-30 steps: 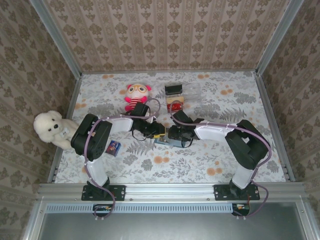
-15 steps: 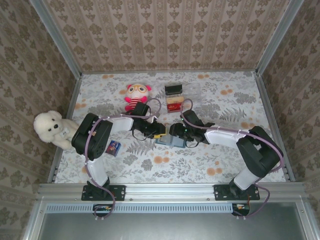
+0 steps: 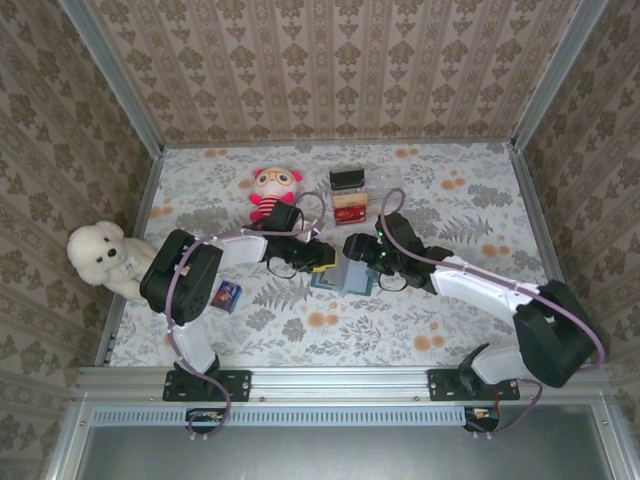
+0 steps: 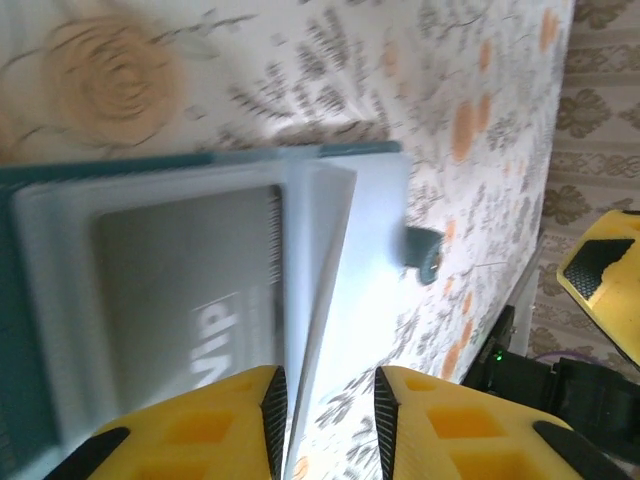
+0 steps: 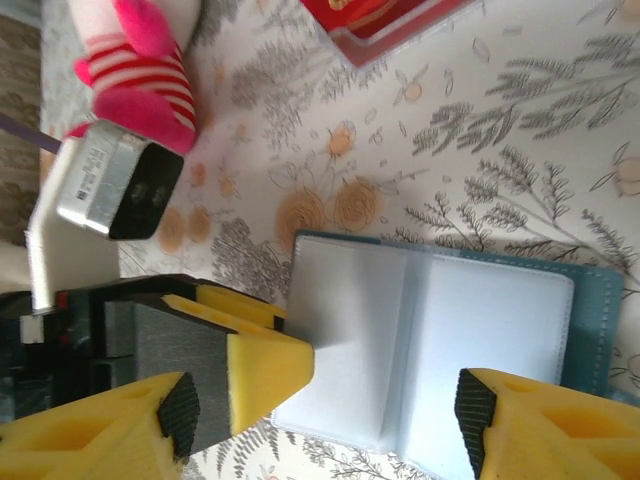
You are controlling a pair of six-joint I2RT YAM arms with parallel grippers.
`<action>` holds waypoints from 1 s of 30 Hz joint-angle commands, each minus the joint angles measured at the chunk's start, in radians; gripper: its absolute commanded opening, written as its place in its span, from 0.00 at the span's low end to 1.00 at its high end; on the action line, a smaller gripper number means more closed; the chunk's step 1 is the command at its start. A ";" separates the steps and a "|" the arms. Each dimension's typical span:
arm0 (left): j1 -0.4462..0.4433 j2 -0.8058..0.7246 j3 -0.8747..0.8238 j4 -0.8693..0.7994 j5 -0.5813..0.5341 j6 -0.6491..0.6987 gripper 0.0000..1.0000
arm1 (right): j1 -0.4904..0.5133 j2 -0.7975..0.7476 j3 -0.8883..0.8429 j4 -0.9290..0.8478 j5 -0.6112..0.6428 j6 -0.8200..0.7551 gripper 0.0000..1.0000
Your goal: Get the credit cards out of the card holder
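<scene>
**Q:** Why is the card holder (image 5: 430,330) held so?
**A:** It lies open on the table (image 5: 520,150), between the two arms. The left gripper (image 4: 330,385) sets narrow jaws astride an inner leaf, apparently to steady it; a firm pinch cannot be told. The right gripper (image 5: 325,405) hovers above, jaws wide, probably ready to draw a card.
**Q:** Legible writing?
**A:** "VIP", on a grey card (image 4: 190,300) in its slot.

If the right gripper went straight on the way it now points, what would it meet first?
Most likely the open card holder: its pale inner panels lie right ahead, between the spread fingers of the right gripper. How far off it is the wrist view does not show.
</scene>
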 commanded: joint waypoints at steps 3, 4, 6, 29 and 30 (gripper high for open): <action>-0.062 -0.020 0.009 0.092 0.016 -0.036 0.32 | -0.011 -0.133 -0.028 -0.097 0.114 0.025 0.78; -0.074 -0.011 0.017 0.092 0.014 -0.037 0.32 | -0.014 -0.149 -0.034 -0.104 0.123 0.029 0.79; -0.099 0.013 0.038 0.089 0.012 -0.038 0.32 | -0.018 -0.182 -0.052 -0.115 0.147 0.029 0.83; -0.168 0.164 0.153 -0.039 -0.066 -0.001 0.44 | -0.045 -0.276 -0.126 -0.146 0.208 0.051 0.97; -0.167 0.162 0.155 -0.048 -0.072 0.001 0.44 | -0.046 -0.275 -0.125 -0.148 0.208 0.052 0.97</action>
